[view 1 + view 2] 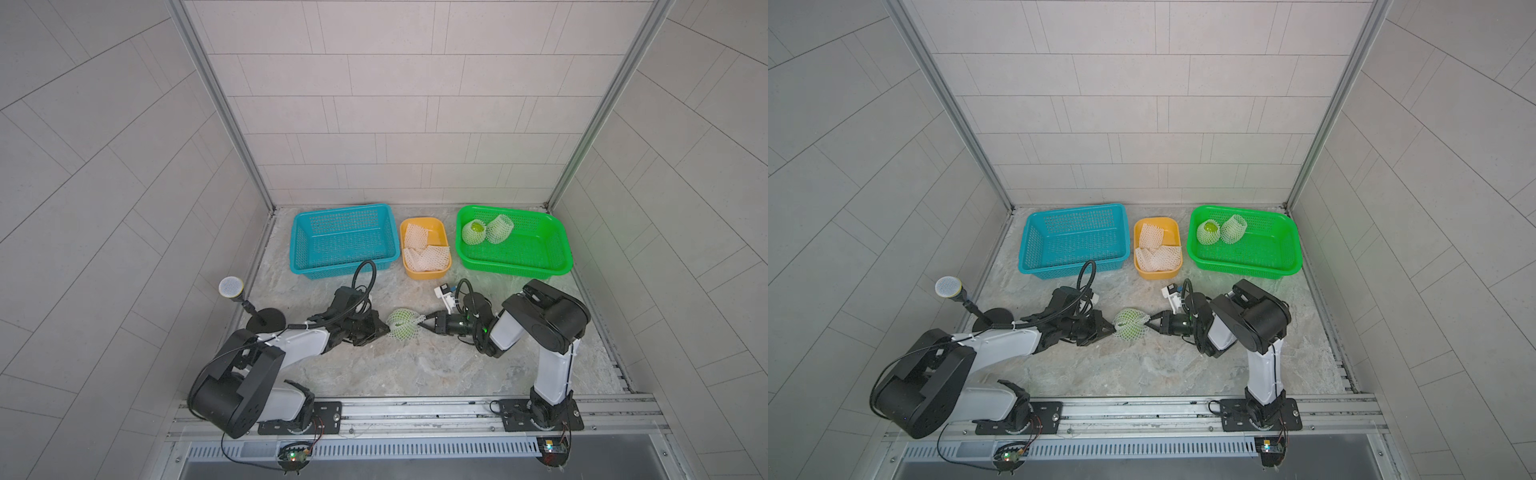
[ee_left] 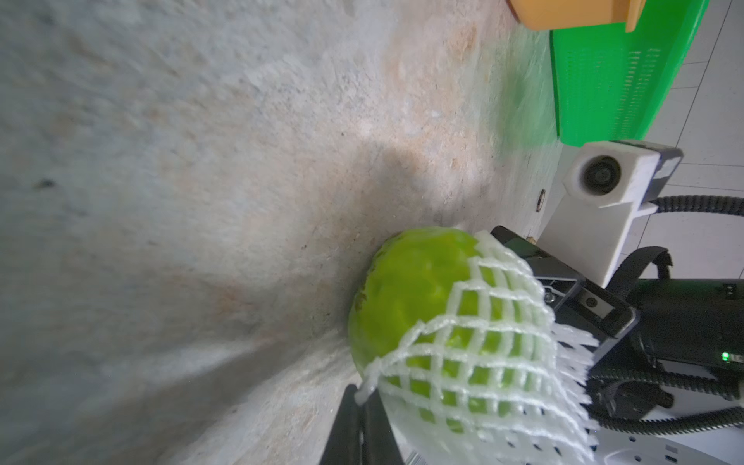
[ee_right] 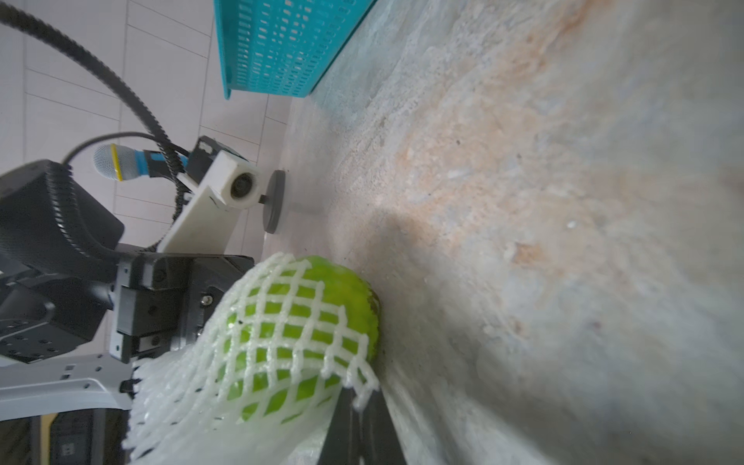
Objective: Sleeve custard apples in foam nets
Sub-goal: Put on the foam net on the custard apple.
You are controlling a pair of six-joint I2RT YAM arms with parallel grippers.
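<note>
A metal rail (image 1: pixel 415 409) runs along the near edge of a stone-patterned table (image 1: pixel 415 370). Two black-and-white robot arms are bolted to the rail, and they reach inward to meet near the middle of the table.

Between them a custard apple (image 1: pixel 401 332) rests on the table, partly wrapped in a white foam net (image 1: pixel 411 321). The left gripper (image 1: pixel 388 331) has its jaws pinched tight on one edge of the net. The right gripper (image 1: pixel 424 324) has its jaws pinched tight on the opposite edge, so the mesh is stretched over the fruit between them. Both wrist views show the net covering the upper side of the fruit (the side against the table is bare, bright green).

Three containers stand along the back of the table. On the robot's left is a blue basket (image 1: pixel 300 253). In the middle is a small yellow tub (image 1: pixel 424 275) holding spare nets (image 1: pixel 424 254). On the right is a green basket (image 1: pixel 519 271) with two netted bundles (image 1: pixel 500 228) touching in its far left corner, one showing green fruit at its open end.

A microphone (image 1: pixel 231 286) on a round stand sits at the table's left edge.
</note>
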